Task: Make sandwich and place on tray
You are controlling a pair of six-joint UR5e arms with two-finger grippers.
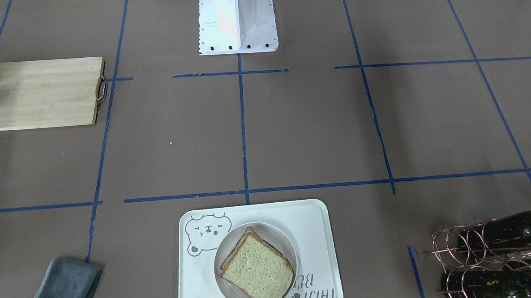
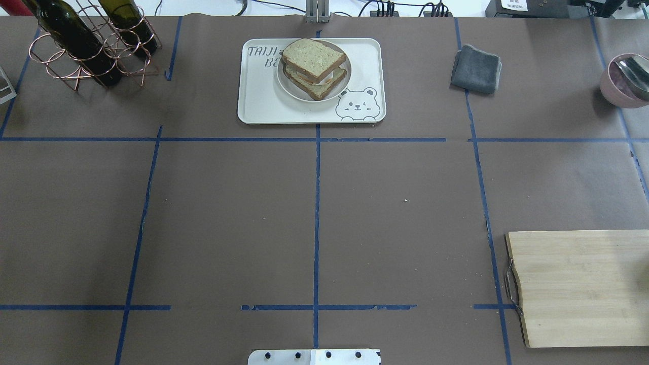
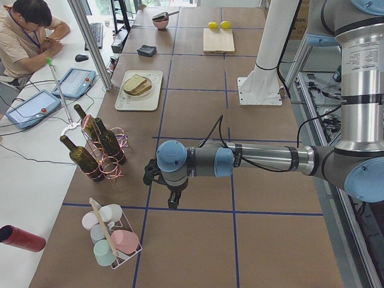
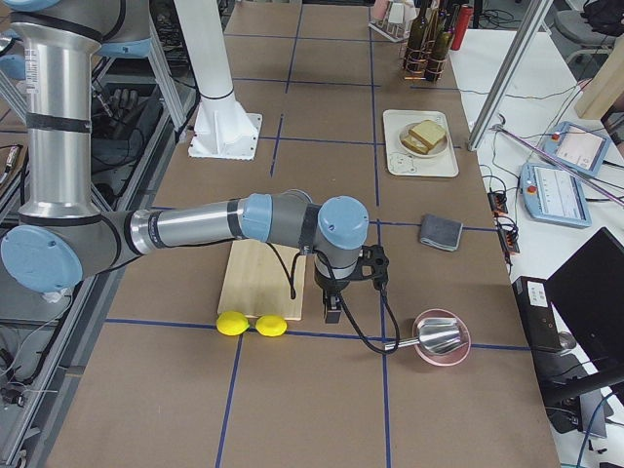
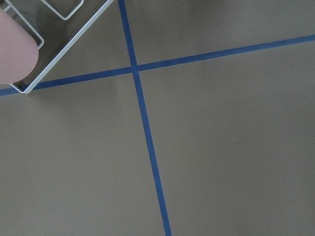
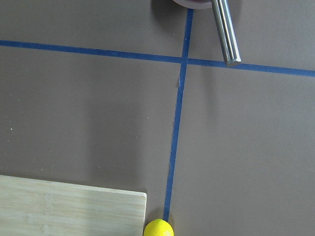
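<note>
SIDE VIEWS ONLY: My left pincer [image 3: 173, 203] and right pincer [image 4: 331, 310] hang over the brown surface; spread or pressed together, I cannot tell. Left of the tray [image 2: 258, 109], dark glass bottles [image 2: 71, 35] are cut off. On the tray, a round plate [image 2: 282, 85] holds the sandwich [image 2: 314, 60], its egg [image 2: 332, 75] a mere white sliver. To the right lies a folded grey cloth [image 2: 476, 69].

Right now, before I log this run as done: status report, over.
Left claw near the bottle rack, right claw beside the cutting board; open or shut, cannot tell. Sandwich stacked on plate, on tray. Nothing touching it.
</note>
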